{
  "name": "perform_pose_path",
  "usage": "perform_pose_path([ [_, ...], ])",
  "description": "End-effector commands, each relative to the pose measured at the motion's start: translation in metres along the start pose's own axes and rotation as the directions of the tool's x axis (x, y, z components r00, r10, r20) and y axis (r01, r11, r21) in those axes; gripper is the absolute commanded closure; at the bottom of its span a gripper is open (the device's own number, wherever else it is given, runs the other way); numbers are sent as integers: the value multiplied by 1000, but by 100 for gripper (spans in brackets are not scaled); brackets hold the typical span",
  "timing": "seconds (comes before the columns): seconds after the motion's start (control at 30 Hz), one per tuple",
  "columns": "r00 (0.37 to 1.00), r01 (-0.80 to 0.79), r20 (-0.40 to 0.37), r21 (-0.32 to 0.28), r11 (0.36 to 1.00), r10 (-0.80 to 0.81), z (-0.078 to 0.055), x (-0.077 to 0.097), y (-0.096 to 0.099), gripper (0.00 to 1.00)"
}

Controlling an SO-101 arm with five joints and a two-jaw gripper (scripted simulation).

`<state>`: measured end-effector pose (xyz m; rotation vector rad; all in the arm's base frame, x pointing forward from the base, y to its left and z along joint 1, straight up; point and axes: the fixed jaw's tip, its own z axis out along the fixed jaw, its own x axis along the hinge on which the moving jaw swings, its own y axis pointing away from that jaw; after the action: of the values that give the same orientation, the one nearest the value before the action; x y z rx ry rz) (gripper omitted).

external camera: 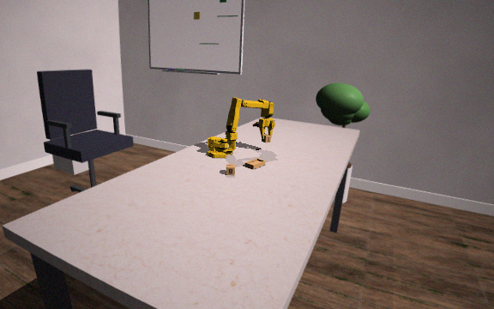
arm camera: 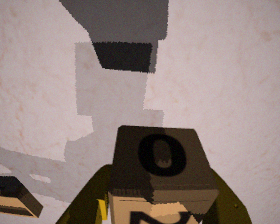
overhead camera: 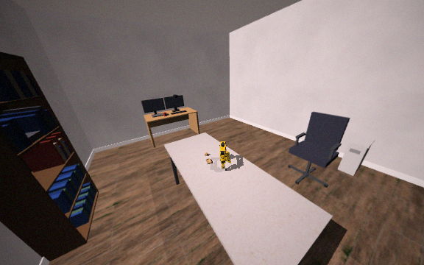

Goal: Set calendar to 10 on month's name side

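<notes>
My gripper (external camera: 267, 138) (arm camera: 158, 200) is shut on a wooden cube (external camera: 268, 139) (arm camera: 163, 157) and holds it above the table. In the wrist view one face of it shows a dark 0 and the face nearer the camera shows part of a 2. The wooden tray (overhead camera: 209, 163) (external camera: 254, 166) (arm camera: 27, 204) lies flat on the table, with no cube seen in it; only its corner shows in the wrist view. The other cube (overhead camera: 207, 154) (external camera: 230, 170) stands on the table beside the tray, with a dark digit, maybe 8 or 0, on the face toward the exterior camera.
The arm's base (external camera: 219, 153) stands on the white table (overhead camera: 256, 206) (external camera: 178, 223), near the loose cube and the tray. The arm's shadow falls across the table around the tray. An office chair (overhead camera: 320, 140) (external camera: 86, 129) stands off the table's side.
</notes>
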<state>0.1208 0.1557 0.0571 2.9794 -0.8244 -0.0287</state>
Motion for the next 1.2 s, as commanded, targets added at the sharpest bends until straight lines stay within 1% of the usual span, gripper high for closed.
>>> perform_pose_path([
  [0.0,1000,-21,-6,79,997,22,-14,0,-7,100],
  [0.27,988,-157,5,79,984,157,-14,-2,-7,100],
  [0.5,942,-337,20,77,939,336,-14,-3,-8,100],
  [0.57,942,-337,20,77,939,336,-14,-3,-8,100],
  [0.6,931,-365,22,76,928,365,-14,-3,-8,100],
  [0.73,874,-485,32,73,871,484,-14,-4,-8,100],
  [0.83,817,-576,40,69,814,575,-14,-5,-9,100],
  [0.93,748,-664,47,64,745,662,-14,-6,-9,100],
  [1.07,638,-770,56,56,636,768,-14,-6,-10,100],
  [1.13,638,-770,56,56,636,768,-14,-6,-10,100],
  [1.17,608,-794,58,54,606,792,-14,-7,-10,100],
])
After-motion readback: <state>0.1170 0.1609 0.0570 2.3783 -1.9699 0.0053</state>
